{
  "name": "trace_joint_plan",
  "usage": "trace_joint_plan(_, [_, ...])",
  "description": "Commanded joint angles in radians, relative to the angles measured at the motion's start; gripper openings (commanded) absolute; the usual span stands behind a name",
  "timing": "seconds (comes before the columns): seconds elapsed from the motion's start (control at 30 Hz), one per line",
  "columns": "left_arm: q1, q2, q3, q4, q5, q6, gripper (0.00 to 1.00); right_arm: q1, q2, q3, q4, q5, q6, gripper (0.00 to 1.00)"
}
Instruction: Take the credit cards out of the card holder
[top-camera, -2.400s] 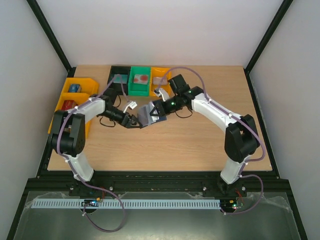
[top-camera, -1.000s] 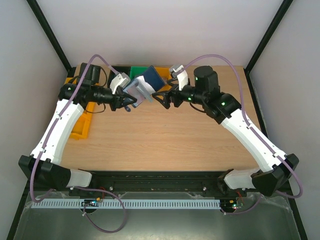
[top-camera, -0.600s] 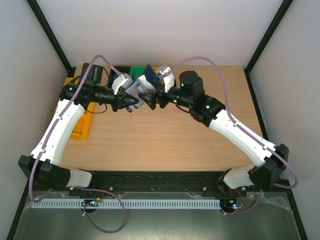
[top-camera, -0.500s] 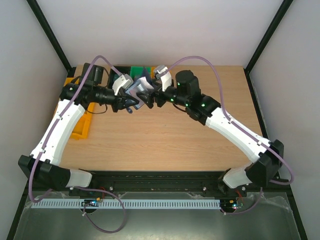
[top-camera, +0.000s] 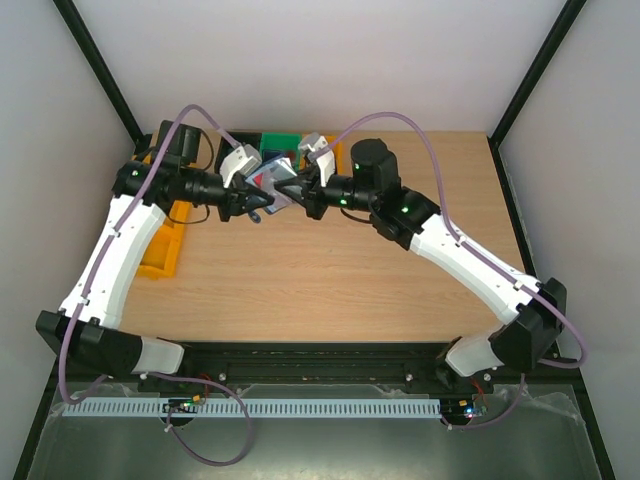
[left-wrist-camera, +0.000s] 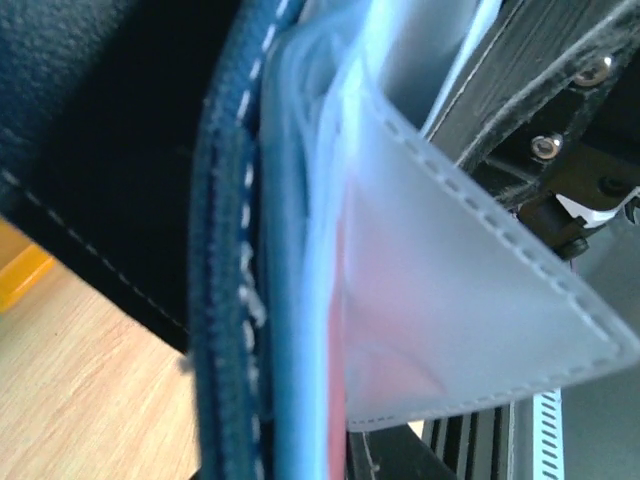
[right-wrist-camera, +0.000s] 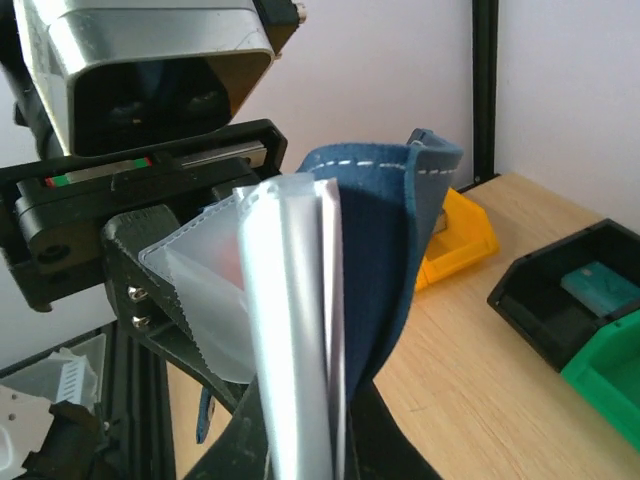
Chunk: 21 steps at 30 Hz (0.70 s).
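Card holder (top-camera: 276, 176): off the table (top-camera: 330, 270), held in the air between the two grippers, over the far part of the table just in front of the green bin (top-camera: 282, 145). It hangs partly open, with the navy stitched cover (right-wrist-camera: 385, 230) on one side and frosted clear pockets (left-wrist-camera: 470, 300) fanned out on the other. Credit cards: one reddish card (left-wrist-camera: 375, 330) sits inside a clear pocket and is seen through it; no card has left the holder. Right wrist view: a pale thin edge (right-wrist-camera: 290, 330) stands upright among the pockets and runs down into the right gripper. I cannot tell whether it is a card or a pocket sleeve. Left gripper (top-camera: 262, 198): fingers pressed together on the holder from the left side; the wrist view is filled by the cover and pockets, and the pads themselves are hidden. Right gripper (top-camera: 297, 190): fingers closed, pinching that pale edge of the holder from the right. Both arms are raised and angled inward, wrists close together. Surroundings: a yellow bin (top-camera: 160, 255) at the table's left edge and a black bin (right-wrist-camera: 560, 300) beside the green one, with a small bluish item in it.
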Motion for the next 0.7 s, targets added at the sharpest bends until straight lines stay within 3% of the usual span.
trace_joint_plan(0.0, [-0.026,-0.016,0.051,-0.083,0.169,0.098,0.1,-0.005,-0.014,-0.015,0.079,0.007,0.01,0.02])
trace_joint_plan(0.07, [-0.004,-0.023,0.057,-0.115,0.193,0.141,0.36,-0.028,-0.033,-0.038,0.107,-0.049,0.032,0.02])
trace_joint_plan(0.13, [0.041,-0.032,0.059,-0.156,0.242,0.198,0.48,-0.062,-0.052,-0.063,0.153,-0.167,0.065,0.02])
trace_joint_plan(0.27, [0.135,-0.053,0.053,-0.22,0.321,0.295,0.56,-0.1,-0.074,-0.082,0.205,-0.314,0.106,0.02])
trace_joint_plan(0.4, [0.145,-0.056,0.054,-0.216,0.336,0.293,0.66,-0.102,-0.075,-0.072,0.192,-0.387,0.091,0.02])
trace_joint_plan(0.67, [0.106,-0.041,0.031,0.008,0.357,0.036,0.7,-0.098,-0.055,-0.069,0.238,-0.429,0.143,0.02])
